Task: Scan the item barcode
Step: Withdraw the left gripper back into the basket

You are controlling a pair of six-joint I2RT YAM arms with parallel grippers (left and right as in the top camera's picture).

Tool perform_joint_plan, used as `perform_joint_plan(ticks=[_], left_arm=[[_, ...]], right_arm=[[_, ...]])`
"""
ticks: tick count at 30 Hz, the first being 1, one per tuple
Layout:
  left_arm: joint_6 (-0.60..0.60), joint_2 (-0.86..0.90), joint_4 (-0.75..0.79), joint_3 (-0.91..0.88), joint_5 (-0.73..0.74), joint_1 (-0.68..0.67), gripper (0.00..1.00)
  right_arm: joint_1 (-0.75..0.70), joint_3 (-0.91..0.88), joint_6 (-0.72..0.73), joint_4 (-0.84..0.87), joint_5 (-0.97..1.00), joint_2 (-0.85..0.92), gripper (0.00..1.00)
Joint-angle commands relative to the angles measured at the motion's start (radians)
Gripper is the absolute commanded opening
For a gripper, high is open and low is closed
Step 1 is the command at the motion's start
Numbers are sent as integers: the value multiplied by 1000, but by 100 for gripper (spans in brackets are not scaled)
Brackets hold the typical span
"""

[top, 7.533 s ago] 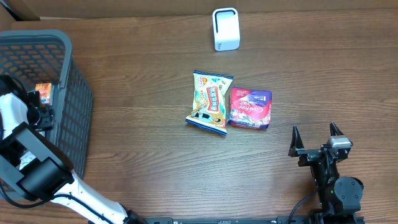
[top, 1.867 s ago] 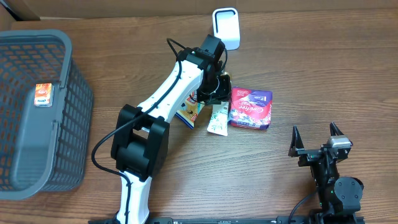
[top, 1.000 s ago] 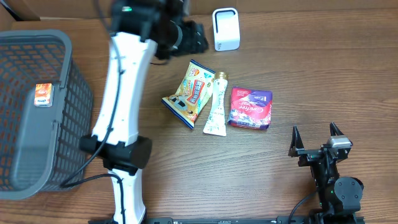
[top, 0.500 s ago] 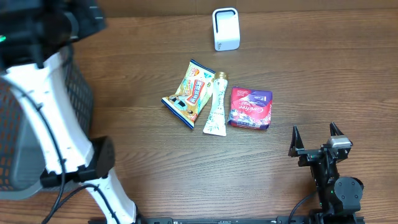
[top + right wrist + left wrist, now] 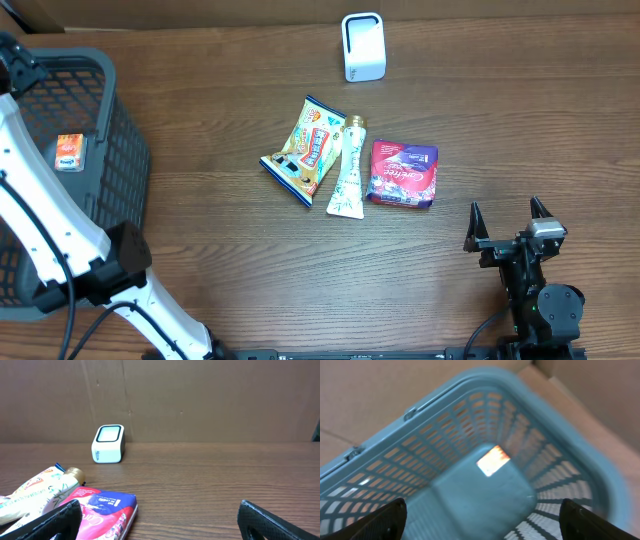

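Observation:
A white barcode scanner (image 5: pixel 363 46) stands at the back of the table, also visible in the right wrist view as the scanner (image 5: pixel 108 443). Three items lie mid-table: a yellow snack bag (image 5: pixel 308 150), a white tube (image 5: pixel 348 180) and a red-purple pack (image 5: pixel 403 173). A small orange item (image 5: pixel 68 150) lies inside the grey basket (image 5: pixel 125 170). My left gripper (image 5: pixel 482 512) hovers open and empty above the basket, with the orange item (image 5: pixel 492 460) below it. Resting near the front right, my right gripper (image 5: pixel 506 215) is open and empty.
The basket (image 5: pixel 420 410) takes up the table's left side, and my white left arm (image 5: pixel 40 210) reaches over it. A brown cardboard wall (image 5: pixel 200 400) closes off the back. The pack (image 5: pixel 100 510) lies just ahead of my right gripper (image 5: pixel 157 510), to its left.
My left arm has swung left from the snack bag area to above the basket. The tube now lies beside the snack bag, which has been turned and shifted left. The right arm is still.

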Motion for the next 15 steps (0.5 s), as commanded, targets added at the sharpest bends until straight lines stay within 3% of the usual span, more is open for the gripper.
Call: perform_joint_plan(ticks=[1, 11, 15], left_arm=[[-15, 61, -1, -73, -58, 18, 90], [6, 156, 59, -219, -44, 63, 86], [177, 205, 74, -227, 100, 75, 86]], right_arm=[[8, -11, -2, 6, 6, -11, 100], [8, -11, -2, 6, 6, -11, 100], [8, -11, -2, 6, 6, -11, 100]])
